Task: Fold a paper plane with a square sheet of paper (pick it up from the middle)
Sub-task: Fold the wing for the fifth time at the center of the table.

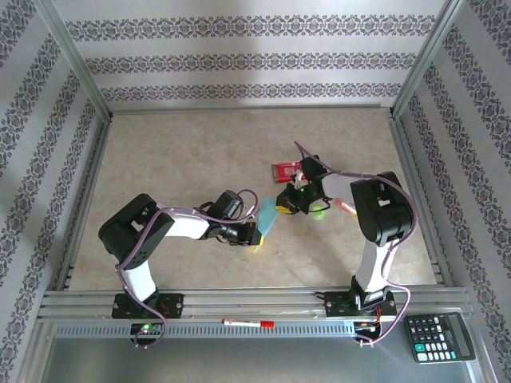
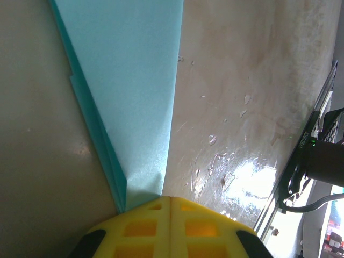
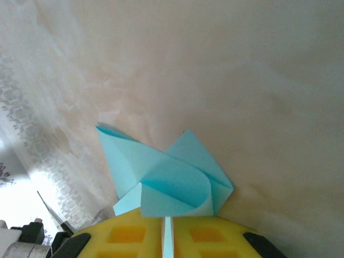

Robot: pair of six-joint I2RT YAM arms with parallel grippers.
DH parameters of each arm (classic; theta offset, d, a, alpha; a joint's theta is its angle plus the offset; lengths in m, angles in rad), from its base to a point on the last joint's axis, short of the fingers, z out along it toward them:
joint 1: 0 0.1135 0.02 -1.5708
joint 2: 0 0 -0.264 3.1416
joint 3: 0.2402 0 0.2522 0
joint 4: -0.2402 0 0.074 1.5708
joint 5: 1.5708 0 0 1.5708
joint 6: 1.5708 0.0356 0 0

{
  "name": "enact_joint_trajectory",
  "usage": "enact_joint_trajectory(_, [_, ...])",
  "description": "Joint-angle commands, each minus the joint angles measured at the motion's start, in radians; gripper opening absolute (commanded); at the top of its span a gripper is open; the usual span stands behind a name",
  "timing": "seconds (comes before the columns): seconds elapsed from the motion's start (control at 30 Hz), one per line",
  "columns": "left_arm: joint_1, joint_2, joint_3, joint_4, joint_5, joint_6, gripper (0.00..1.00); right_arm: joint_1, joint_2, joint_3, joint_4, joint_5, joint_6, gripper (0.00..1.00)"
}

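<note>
Top external: high behind the arm bases, looking down and forward across the whole table (image 1: 176,159). Left wrist: close behind the left gripper (image 2: 171,200), facing along the blue paper (image 2: 134,80) ahead of its jaws. Right wrist: equally close behind the right gripper (image 3: 167,219). All views share that paper.

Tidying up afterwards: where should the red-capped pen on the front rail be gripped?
Probably mid-barrel on the pen, coming from straight above with the fingers closing across it: it is slim and lies flat, lengthwise along the rail.

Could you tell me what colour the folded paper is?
The paper is light blue; clearest in left wrist view.
</note>
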Motion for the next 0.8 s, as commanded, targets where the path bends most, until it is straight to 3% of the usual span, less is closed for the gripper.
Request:
enact_joint_trajectory(0.0, [0.004,0.053,-0.051,-0.194,-0.068,0.037,0.00,-0.082,0.063,0.034,0.035,0.282,-0.032,0.15])
enact_joint_trajectory(0.3, [0.005,0.046,-0.047,-0.198,-0.064,0.038,0.00,-0.128,0.087,0.073,0.036,0.326,0.016,0.14])
enact_joint_trajectory(0.6, [0.003,0.016,-0.020,-0.179,-0.051,0.019,0.00,-0.169,0.116,0.144,0.041,0.283,0.046,0.14])
enact_joint_trajectory(0.77, [0.006,-0.051,0.052,-0.119,-0.033,-0.041,0.16,-0.173,-0.062,0.058,0.067,0.262,-0.002,0.17])
